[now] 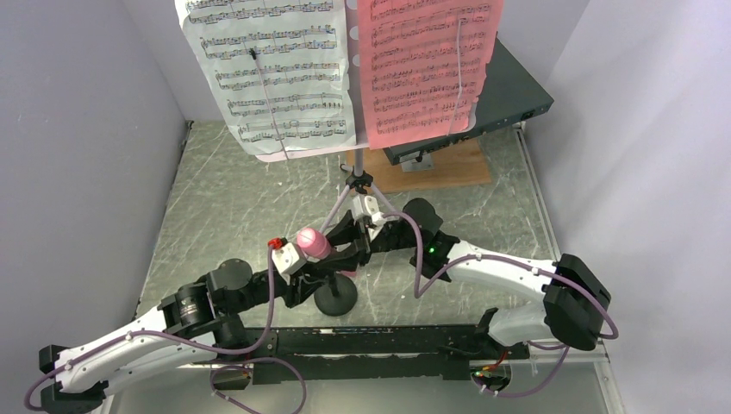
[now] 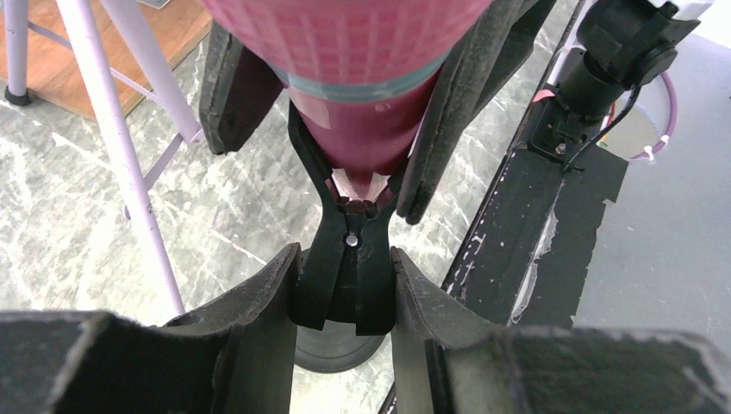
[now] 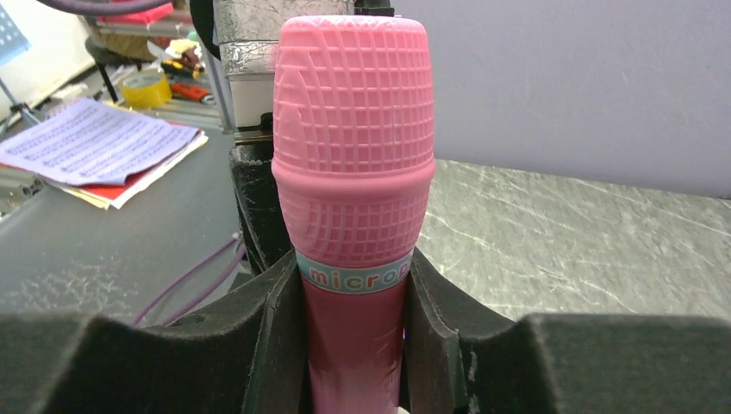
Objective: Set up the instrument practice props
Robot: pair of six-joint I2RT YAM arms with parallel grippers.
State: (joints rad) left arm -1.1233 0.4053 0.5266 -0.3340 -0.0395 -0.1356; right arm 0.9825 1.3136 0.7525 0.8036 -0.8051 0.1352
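Black padded fingers (image 2: 259, 319) of the left gripper (image 2: 345, 259) fill the bottom of the left wrist view. The jaws are partly closed and press on both sides of the clip of the small black round-based mic stand (image 2: 349, 267). The stand's round foot rests on the grey marbled table (image 1: 233, 185), just in front of the arm bases.

Pink plastic microphone (image 3: 353, 172): above the stand, between the two grippers. Its tapered lower end sits in the fork of the clip – whether fully seated cannot be told.

Right gripper (image 3: 352, 276): jaws partly closed, clamped on the microphone's body just below the pale blue lettered band, grille head above the fingers.

Pale lavender folding tripod (image 1: 360, 183): legs spread on the table just behind both grippers. It carries the pale lavender music-stand desk (image 1: 310, 153) at the back of the cell.

On the desk, from the left:
- white music sheet (image 1: 271, 69)
- pink music sheet (image 1: 427, 69), held by a thin wire arm

Behind and right of the tripod, a dark flat rack-mount box (image 1: 513, 90) is held up above a wooden board (image 1: 444, 168) – well apart from both grippers.
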